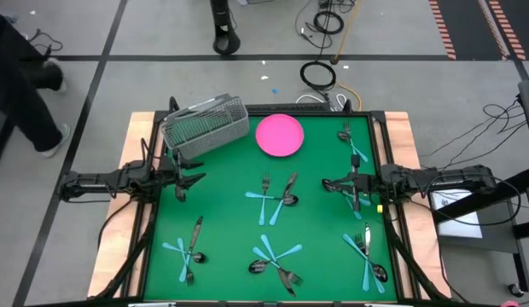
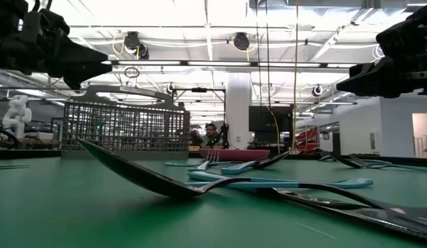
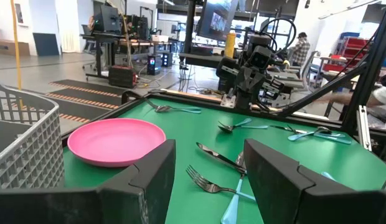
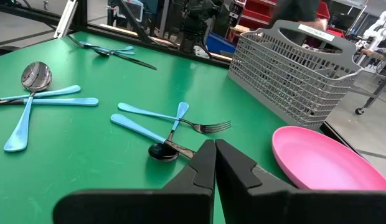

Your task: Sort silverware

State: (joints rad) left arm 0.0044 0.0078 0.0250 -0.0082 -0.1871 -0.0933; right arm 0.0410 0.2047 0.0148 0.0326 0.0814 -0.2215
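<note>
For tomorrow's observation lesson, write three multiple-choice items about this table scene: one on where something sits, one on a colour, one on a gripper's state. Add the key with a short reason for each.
1. Where does the grey wire-mesh basket stand?
A. at the table's far left, beside the plate
B. at the near right corner
C. on top of the plate

2. What colour is the round plate?
A. blue
B. pink
C. white

3. How do the two grippers stand?
A. both open
B. left shut, right open
C. left open, right shut

Key: 1 A, the high view shows the basket left of the plate at the far edge. 2 B, the plate is pink in every view. 3 C, the left gripper shows a wide gap between its fingers, while the right gripper has its fingers pressed together, holding nothing.
</note>
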